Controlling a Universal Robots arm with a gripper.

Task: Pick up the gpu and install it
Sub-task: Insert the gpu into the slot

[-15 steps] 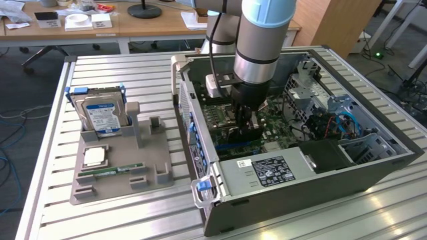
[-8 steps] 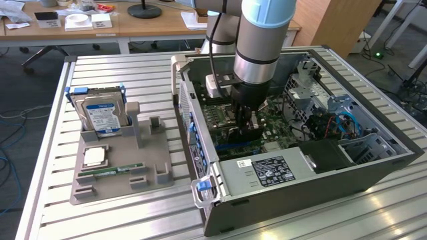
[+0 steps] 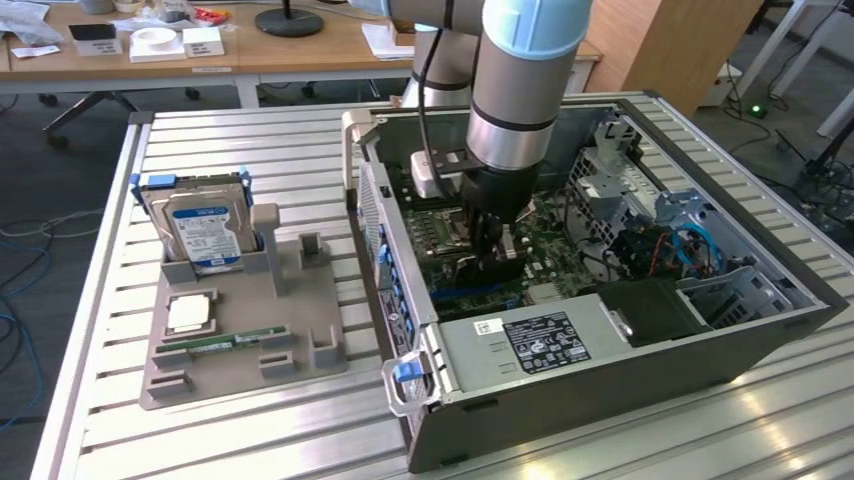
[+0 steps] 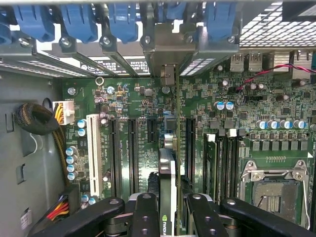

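Note:
My gripper [image 3: 495, 252] reaches down into the open computer case [image 3: 747, 330], low over the green motherboard [image 3: 554, 250]. It is shut on the gpu [image 4: 167, 170], a thin black card seen edge-on between the two black fingers [image 4: 145, 210]. The card stands upright over the motherboard [image 4: 237, 98], in line with the long black expansion slots [image 4: 133, 148]. Its silvery bracket [image 4: 168, 49] sits against the rear slot openings under the blue clips [image 4: 123, 22]. Whether the card's edge is seated in a slot is hidden.
A grey parts holder [image 3: 240, 350] lies at the exterior view's left with a hard drive [image 3: 200, 230], a green RAM stick [image 3: 220, 342] and a small white square part [image 3: 190, 313]. The power supply [image 3: 527, 345], cables [image 3: 667, 250] and CPU socket [image 4: 269, 195] crowd the case.

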